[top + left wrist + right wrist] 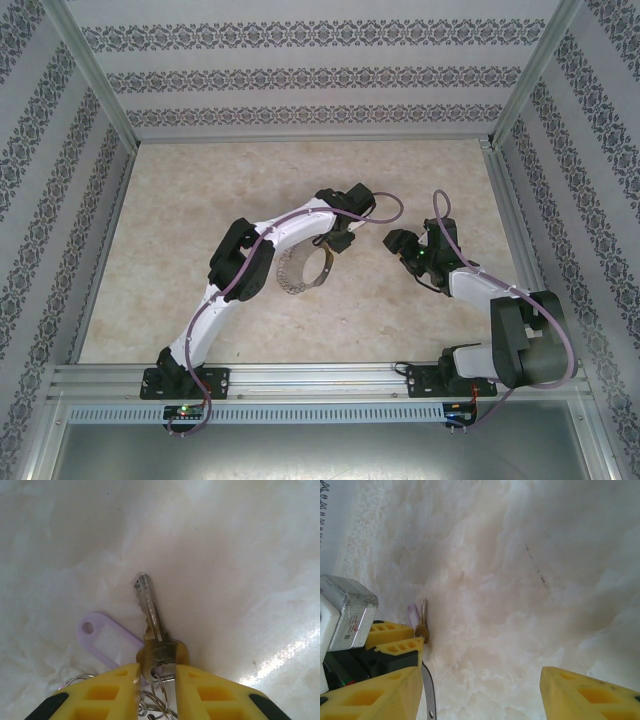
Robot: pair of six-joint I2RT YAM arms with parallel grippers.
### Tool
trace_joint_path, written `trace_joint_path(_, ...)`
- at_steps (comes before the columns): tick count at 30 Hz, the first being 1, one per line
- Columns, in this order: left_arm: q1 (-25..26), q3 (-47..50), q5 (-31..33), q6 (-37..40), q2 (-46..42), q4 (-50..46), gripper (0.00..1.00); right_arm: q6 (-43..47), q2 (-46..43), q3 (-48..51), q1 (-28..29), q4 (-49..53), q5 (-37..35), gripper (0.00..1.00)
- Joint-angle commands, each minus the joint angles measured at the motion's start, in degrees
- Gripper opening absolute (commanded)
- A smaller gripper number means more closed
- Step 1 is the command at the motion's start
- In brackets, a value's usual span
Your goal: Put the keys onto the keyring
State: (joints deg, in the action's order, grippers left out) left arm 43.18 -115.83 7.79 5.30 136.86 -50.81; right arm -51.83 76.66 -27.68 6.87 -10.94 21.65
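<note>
The key [152,615] lies with its blade pointing away, its pale lilac tag [107,640] to the left. My left gripper [156,672] is closing on the key's brassy head, yellow fingers [115,687] at both its sides. Small silvery rings [159,700] hang from the head between the jaws. From above, the left gripper [340,238] sits just over the keyring [322,270], a thin hoop with a silvery fringe. My right gripper [395,240] stands open a short way to the right, nothing between its fingers. Its wrist view shows the key [422,622] and a strip of the keyring [428,692].
The pale marbled table [180,220] has free room on all sides. Patterned walls and metal frame posts [95,70] enclose it. The left arm [250,255] stretches diagonally across the middle.
</note>
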Motion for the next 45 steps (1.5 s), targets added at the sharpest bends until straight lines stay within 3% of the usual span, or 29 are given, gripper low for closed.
trace_joint_path(1,0.5,0.8,1.0,0.9,1.6,-0.9,0.23,1.4,0.4,0.1,0.1,-1.1,-0.7,0.64)
trace_joint_path(11,0.4,1.5,0.7,1.2,-1.1,-0.9,0.0,1.8,0.4,-0.1,0.0,-1.1,-0.7,0.64)
trace_joint_path(20,0.4,8.1,-5.1,4.7,-11.2,3.4,0.0,1.8,0.3,-0.4,0.1,-1.6,-0.8,0.64)
trace_joint_path(29,0.3,17.3,-6.3,7.3,-21.7,9.5,0.0,2.3,-1.5,1.0,0.1,-4.2,0.3,0.64)
trace_joint_path(36,-0.9,24.3,-15.0,10.8,-30.3,15.5,0.0,4.8,-4.0,0.9,0.1,-6.3,3.1,0.63)
trace_joint_path(45,-3.8,30.3,-25.2,13.6,-37.6,20.4,0.0,9.7,-5.2,-0.1,0.6,-11.1,12.0,0.63)
